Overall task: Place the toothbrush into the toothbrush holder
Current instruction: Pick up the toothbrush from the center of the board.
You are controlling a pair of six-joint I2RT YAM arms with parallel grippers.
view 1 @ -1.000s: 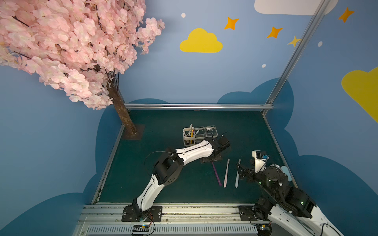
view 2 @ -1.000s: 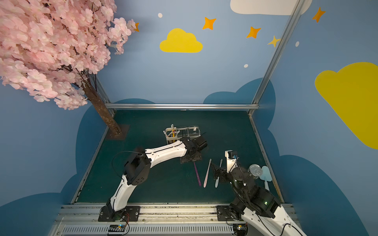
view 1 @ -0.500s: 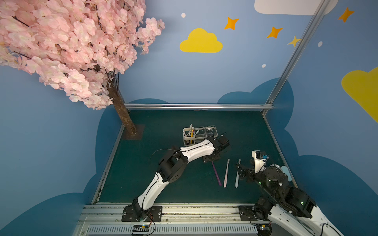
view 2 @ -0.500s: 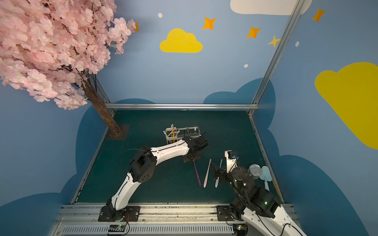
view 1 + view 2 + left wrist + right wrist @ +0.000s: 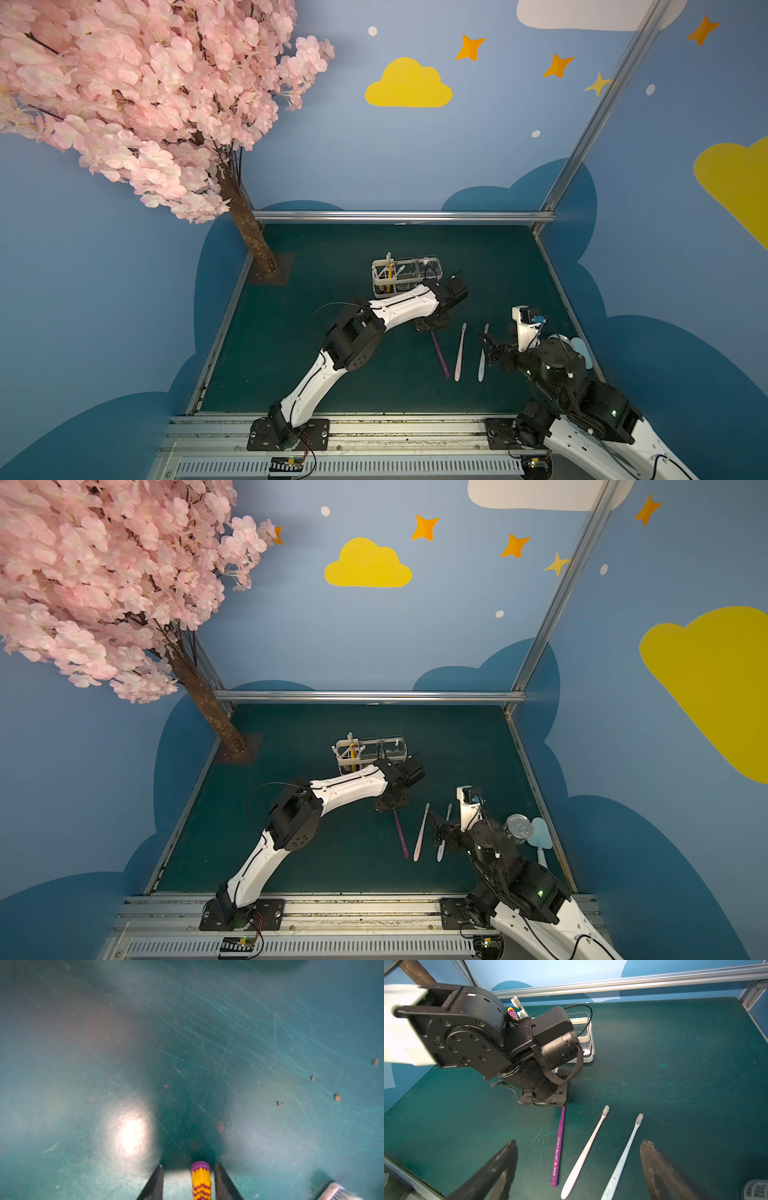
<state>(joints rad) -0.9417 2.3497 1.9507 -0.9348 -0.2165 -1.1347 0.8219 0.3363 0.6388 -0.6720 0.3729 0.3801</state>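
The purple toothbrush (image 5: 439, 355) (image 5: 401, 835) (image 5: 558, 1147) lies flat on the green mat. My left gripper (image 5: 430, 325) (image 5: 390, 806) points straight down over its head end. In the left wrist view the yellow-bristled brush head (image 5: 201, 1180) sits between the two fingers of the left gripper (image 5: 188, 1165), with a gap on each side, the wider one beside one finger (image 5: 158, 1176). The white toothbrush holder (image 5: 380, 291) (image 5: 345, 766) (image 5: 588, 1043) stands just behind that arm and has brushes standing in it. My right gripper (image 5: 486, 345) (image 5: 579, 1142) hovers wide open and empty over the handle ends.
A pink toothbrush (image 5: 460, 353) (image 5: 587, 1149) and a pale blue-white one (image 5: 483, 355) (image 5: 625, 1151) lie next to the purple one. A round tin (image 5: 519, 825) and a light blue object (image 5: 540, 833) sit at the mat's right edge. The tree trunk (image 5: 253, 245) stands at the back left corner.
The left jaws have narrowed around the purple brush head, and the left arm's elbow has shifted slightly. The right arm and the toothbrushes have not moved.
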